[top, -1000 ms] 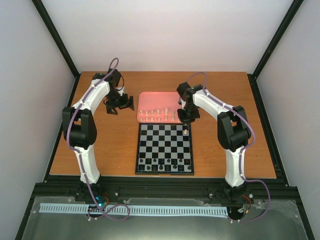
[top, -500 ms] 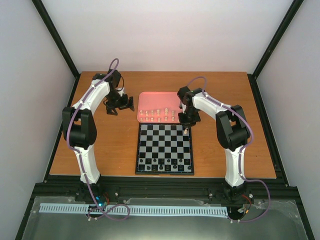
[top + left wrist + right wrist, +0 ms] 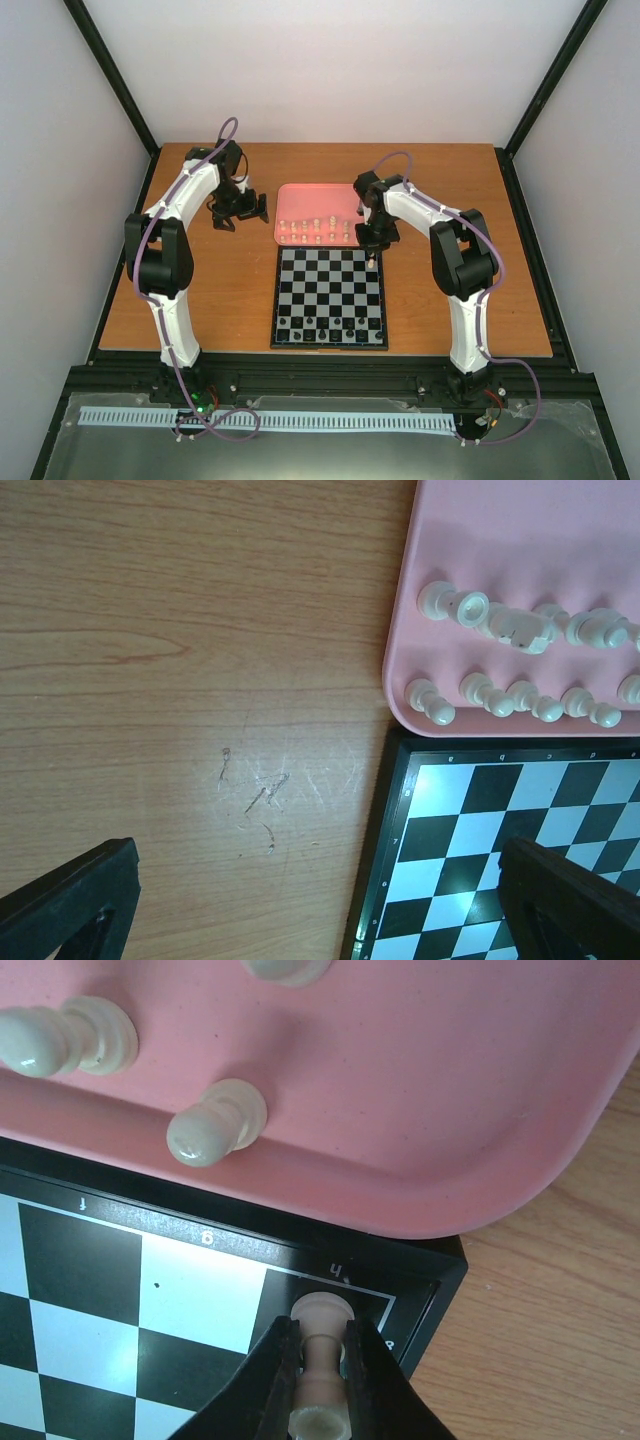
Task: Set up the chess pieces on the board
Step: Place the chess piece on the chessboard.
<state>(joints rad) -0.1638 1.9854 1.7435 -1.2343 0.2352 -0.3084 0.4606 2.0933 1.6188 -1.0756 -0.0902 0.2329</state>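
Note:
The chequered board (image 3: pixel 330 297) lies mid-table, with black pieces along its near rows. Several cream chess pieces (image 3: pixel 318 229) lie in the pink tray (image 3: pixel 300 197) behind it. My right gripper (image 3: pixel 373 254) is shut on a cream rook (image 3: pixel 322 1365) and holds it upright over the board's far right corner square (image 3: pixel 370 1295), its base at or just above the square. My left gripper (image 3: pixel 238 213) is open and empty over bare wood left of the tray. The left wrist view shows the board's far left corner (image 3: pixel 420 770) and several cream pieces (image 3: pixel 510 695) in the tray (image 3: pixel 520 550).
The tray's near rim (image 3: pixel 420 1215) overhangs the board border right behind the held rook. A cream pawn (image 3: pixel 212 1128) stands upright in the tray close by. Bare wooden table (image 3: pixel 180 680) lies left and right of the board.
My right gripper has moved slightly toward the board's far right corner and lower with the rook. My left arm has not moved.

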